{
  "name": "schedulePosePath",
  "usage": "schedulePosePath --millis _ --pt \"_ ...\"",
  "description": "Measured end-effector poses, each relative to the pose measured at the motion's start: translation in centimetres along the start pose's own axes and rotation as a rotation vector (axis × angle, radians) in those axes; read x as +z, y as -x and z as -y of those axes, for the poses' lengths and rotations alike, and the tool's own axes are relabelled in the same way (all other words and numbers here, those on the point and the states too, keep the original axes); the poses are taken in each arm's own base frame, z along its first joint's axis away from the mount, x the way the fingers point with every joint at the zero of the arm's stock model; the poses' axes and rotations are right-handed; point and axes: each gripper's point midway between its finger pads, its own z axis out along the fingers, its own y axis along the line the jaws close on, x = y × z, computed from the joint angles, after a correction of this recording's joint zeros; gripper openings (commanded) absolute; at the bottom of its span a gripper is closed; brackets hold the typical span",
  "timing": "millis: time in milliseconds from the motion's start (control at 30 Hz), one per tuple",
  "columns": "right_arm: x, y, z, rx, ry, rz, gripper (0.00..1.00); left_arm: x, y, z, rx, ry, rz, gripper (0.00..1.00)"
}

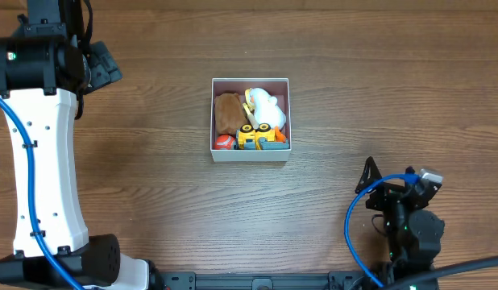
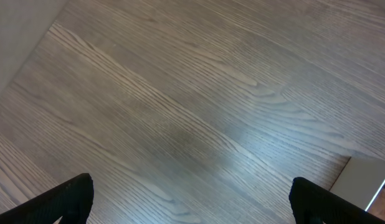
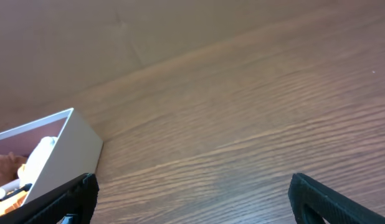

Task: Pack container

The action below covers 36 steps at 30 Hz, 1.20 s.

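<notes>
container [image 1: 251, 155] in the middle of the bench [image 1: 152, 201], toys inside, nearer your right arm

your left hand [image 2: 191, 186] hangs over bare wood at the far left, fingers spread wide with nothing between them. only a white corner of the container shows at the lower right of its wrist view, so the box lies off to its right. the container is square, so you have no long axis to line up with. it holds a brown plush [image 1: 228, 113], a white plush [image 1: 268, 106], a yellow truck [image 1: 254, 137] and a red ball [image 1: 224, 142]. no toy shows loose outside it. your right hand [image 3: 191, 183] is low on the right, just as wide open and empty, with the container ahead and to its left. judge it the nearer hand for any next move.
</notes>
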Motion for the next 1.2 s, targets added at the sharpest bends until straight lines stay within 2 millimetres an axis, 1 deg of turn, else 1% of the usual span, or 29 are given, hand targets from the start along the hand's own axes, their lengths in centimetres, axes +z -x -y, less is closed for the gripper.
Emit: schedulePosePath --millis 67,133,200,1033,1133,1200 --pt "-0.2 0.2 -0.2 0.0 0.014 0.028 1.0 0.0 0.0 0.0 0.0 0.0 0.0 1.0" --pt "-0.5 1.0 -0.5 0.0 0.033 0.077 1.0 0.0 0.0 0.0 0.0 0.0 0.0 1.0" --pt "-0.7 1.3 -0.6 0.0 0.04 0.092 1.0 0.0 0.0 0.0 0.0 0.0 0.0 1.0" --pt "-0.6 1.1 -0.6 -0.001 0.04 0.088 1.0 0.0 0.0 0.0 0.007 0.001 0.0 1.0" --pt "-0.6 1.1 -0.6 0.0 0.04 0.088 1.0 -1.0 -0.2 -0.5 0.021 -0.007 0.015 1.0" --pt "-0.6 1.1 -0.6 0.0 0.039 0.088 1.0 -2.7 1.1 -0.5 -0.015 -0.05 0.106 1.0"
